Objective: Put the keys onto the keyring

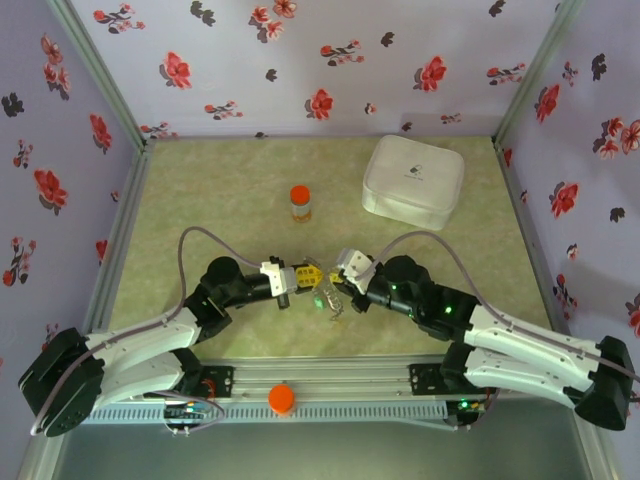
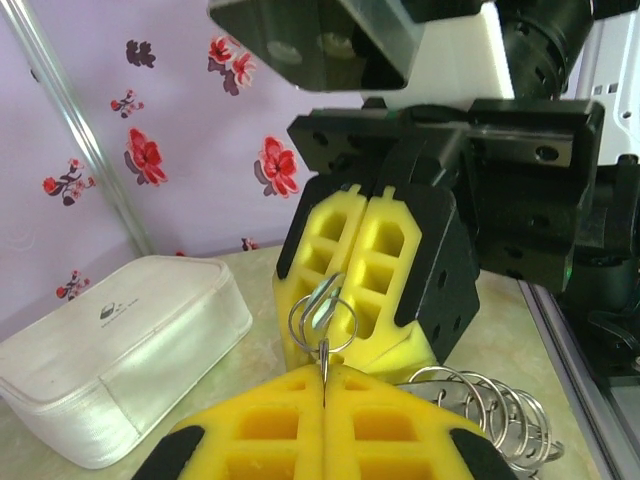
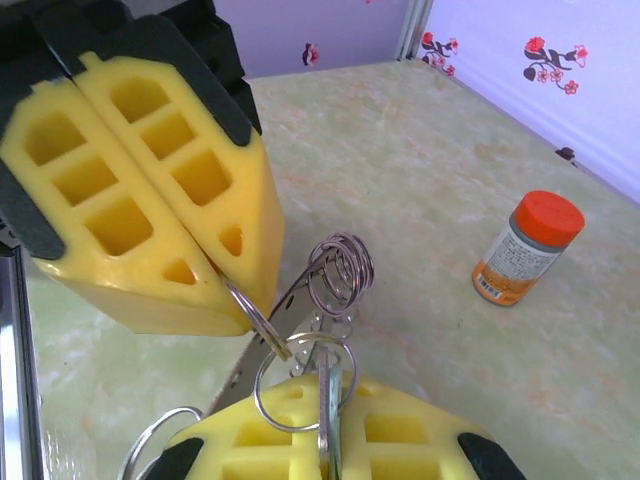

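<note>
My two grippers meet tip to tip high above the table, near its front middle. The left gripper (image 1: 297,278) (image 2: 323,385) is shut on the keyring (image 2: 322,352), a thin silver wire ring seen edge-on between its yellow pads. The right gripper (image 1: 340,272) (image 3: 328,425) is shut on a flat silver key (image 3: 330,400), with a wire loop (image 3: 268,400) circling it. In the right wrist view the left gripper (image 3: 232,285) pinches the keyring (image 3: 258,318) right beside that loop. A bunch of further rings on a metal strip (image 3: 340,268) (image 2: 485,410) hangs from the grippers.
An orange-capped small bottle (image 1: 300,203) (image 3: 525,250) stands behind the grippers. A white square box (image 1: 412,180) (image 2: 110,350) sits at the back right. Flowered walls close three sides. An orange knob (image 1: 282,398) sits on the front rail.
</note>
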